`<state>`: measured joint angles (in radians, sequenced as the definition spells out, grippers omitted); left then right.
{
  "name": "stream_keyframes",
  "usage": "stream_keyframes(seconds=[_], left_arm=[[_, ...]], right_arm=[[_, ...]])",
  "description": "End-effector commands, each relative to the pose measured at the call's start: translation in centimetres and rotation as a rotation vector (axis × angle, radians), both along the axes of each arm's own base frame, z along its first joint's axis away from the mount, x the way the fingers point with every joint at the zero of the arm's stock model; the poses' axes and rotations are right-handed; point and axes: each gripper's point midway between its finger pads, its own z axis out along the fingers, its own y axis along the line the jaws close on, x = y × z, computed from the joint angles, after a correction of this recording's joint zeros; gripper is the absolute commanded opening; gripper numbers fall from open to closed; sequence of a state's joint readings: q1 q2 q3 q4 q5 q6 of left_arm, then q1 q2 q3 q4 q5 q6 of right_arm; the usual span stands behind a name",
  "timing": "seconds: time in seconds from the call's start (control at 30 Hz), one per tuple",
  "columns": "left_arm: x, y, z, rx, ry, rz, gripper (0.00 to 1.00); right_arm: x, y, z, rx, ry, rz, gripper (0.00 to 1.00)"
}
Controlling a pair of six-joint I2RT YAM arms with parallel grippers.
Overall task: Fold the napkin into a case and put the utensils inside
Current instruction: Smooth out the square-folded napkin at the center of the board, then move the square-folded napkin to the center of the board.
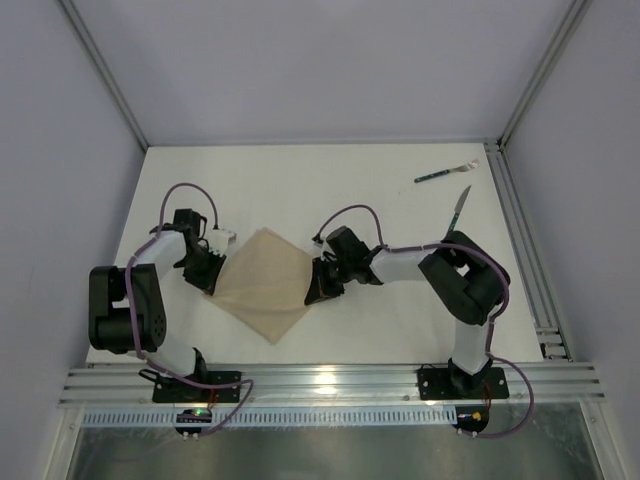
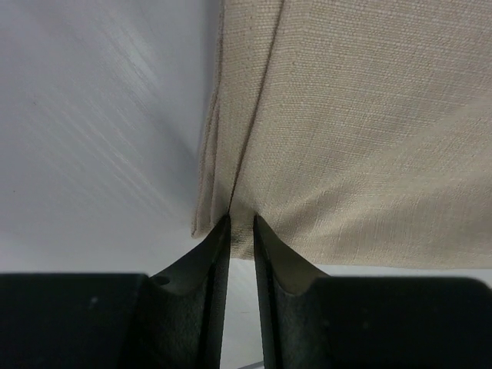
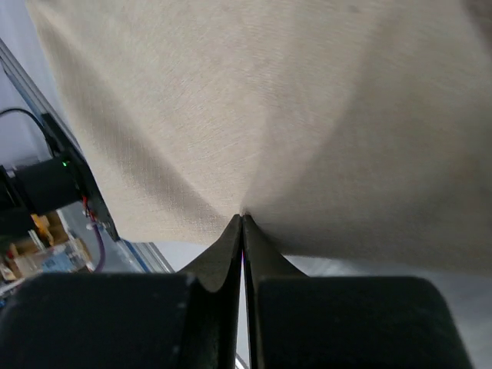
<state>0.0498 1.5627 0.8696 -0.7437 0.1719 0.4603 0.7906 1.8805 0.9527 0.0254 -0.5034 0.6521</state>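
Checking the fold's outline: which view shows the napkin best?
Top external: the napkin shows nearly whole, a diamond between left gripper and right gripper. Left wrist shows only its layered edge; right wrist only a pinched patch.

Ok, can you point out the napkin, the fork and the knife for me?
napkin (image 1: 262,285): top external view, middle of the cloth.
fork (image 1: 440,175): top external view, on its dark green handle.
knife (image 1: 460,208): top external view, about halfway along its length.
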Motion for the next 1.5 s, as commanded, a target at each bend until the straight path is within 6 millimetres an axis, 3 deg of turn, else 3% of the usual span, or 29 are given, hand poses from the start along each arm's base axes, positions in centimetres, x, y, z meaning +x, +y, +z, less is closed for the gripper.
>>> stream_keyframes(seconds=[0.0, 0.2, 0.4, 0.5, 0.6, 0.7, 0.83, 1.0, 1.17, 1.33, 1.47], left_arm=[[1.6, 1.6, -2.0, 0.081, -0.051, -0.013, 0.21], [2.0, 1.7, -2.0, 0.086, -0.070, -0.017, 0.21], [2.5, 1.3, -1.6, 0.064, -0.089, -0.024, 0.22], [2.7, 0.8, -0.9, 0.038, -0.105, -0.029, 0.23], [2.7, 0.4, 0.0, 0.016, -0.121, -0.030, 0.25], [2.8, 0.3, 0.8, 0.011, -0.141, -0.026, 0.25], [3.0, 0.3, 1.6, 0.012, -0.159, -0.024, 0.27], [3.2, 0.4, 2.0, 0.018, -0.174, -0.025, 0.28], [3.2, 0.3, 1.8, 0.014, -0.167, -0.021, 0.28], [3.5, 0.1, 2.9, 0.001, -0.183, -0.015, 0.28], [3.1, 0.1, 4.0, 0.004, -0.189, -0.005, 0.28]], right_arm=[[2.6, -2.1, 0.9, 0.064, -0.004, -0.111, 0.04], [6.1, -7.4, 0.3, 0.020, -0.021, -0.259, 0.04], [7.4, -9.6, 1.6, -0.013, -0.082, -0.291, 0.04], [8.1, -9.5, 3.4, -0.022, -0.130, -0.281, 0.04], [8.8, -7.9, 5.6, -0.028, -0.211, -0.236, 0.04], [8.4, -5.8, 6.3, 0.001, -0.229, -0.173, 0.04], [9.9, -4.2, 5.6, 0.025, -0.212, -0.173, 0.04], [10.7, -4.5, 2.8, -0.034, -0.164, -0.198, 0.04], [10.1, -5.1, 0.1, -0.088, -0.105, -0.212, 0.04], [10.3, -5.3, 0.6, -0.098, -0.117, -0.208, 0.04], [10.9, -5.3, 2.8, -0.100, -0.165, -0.194, 0.04]])
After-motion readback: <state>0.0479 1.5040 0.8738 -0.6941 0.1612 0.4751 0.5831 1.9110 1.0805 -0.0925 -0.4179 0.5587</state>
